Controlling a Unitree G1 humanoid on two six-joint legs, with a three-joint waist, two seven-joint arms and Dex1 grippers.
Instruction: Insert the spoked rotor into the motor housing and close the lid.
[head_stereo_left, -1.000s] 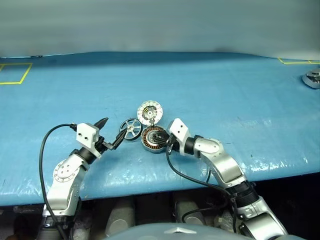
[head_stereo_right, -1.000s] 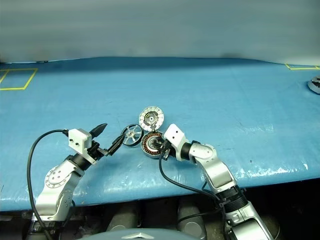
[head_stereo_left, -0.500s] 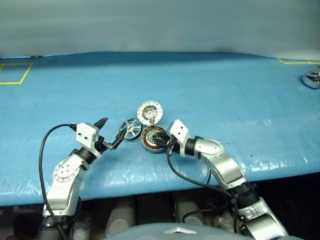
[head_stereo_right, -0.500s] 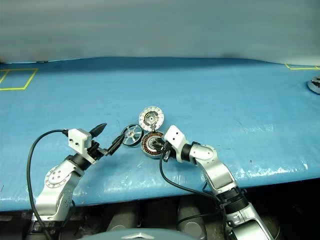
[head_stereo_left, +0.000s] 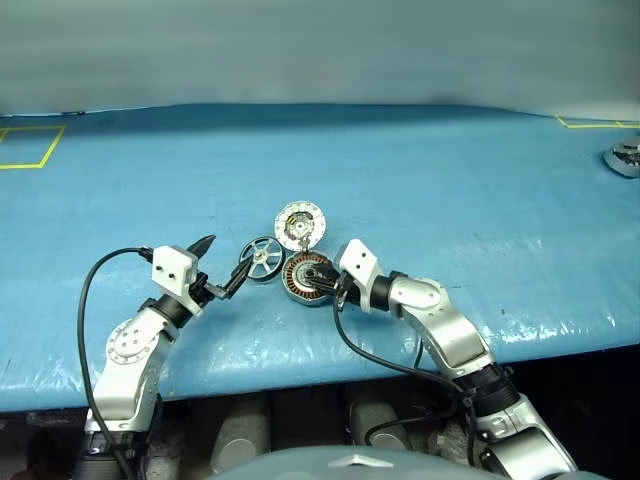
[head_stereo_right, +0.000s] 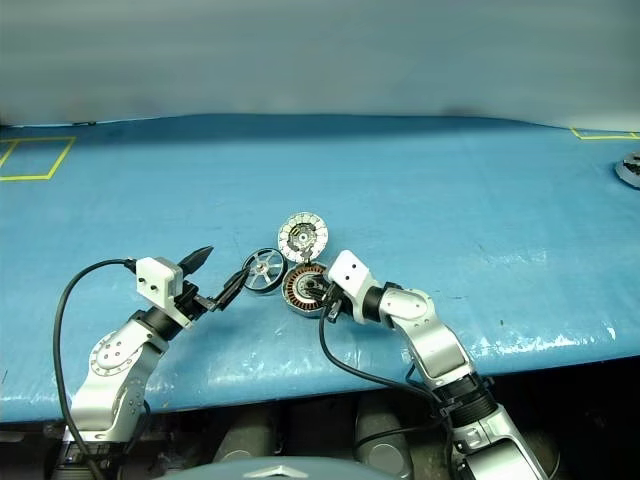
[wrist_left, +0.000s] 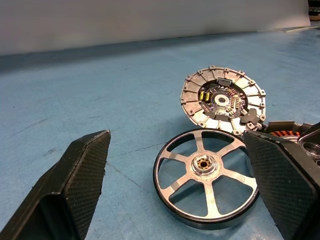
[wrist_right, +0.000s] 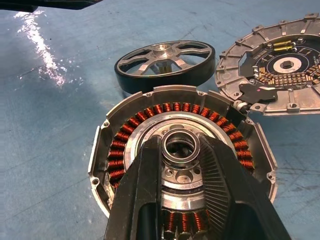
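The spoked rotor (head_stereo_left: 262, 259) lies flat on the blue table (head_stereo_left: 450, 190), just beside the motor housing (head_stereo_left: 306, 278). You should take this stiff, probably slippery part by its dark rim. The left gripper (head_stereo_left: 226, 265) stands wide open beside it; the right gripper (wrist_right: 181, 165) pinches the housing's centre hub. Inside the housing you see its windings and hub.

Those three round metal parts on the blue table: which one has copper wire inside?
The motor housing, the cup nearest the right arm, holds a ring of copper-brown windings. The spoked rotor is an open wheel, and the lid is a flat disc.
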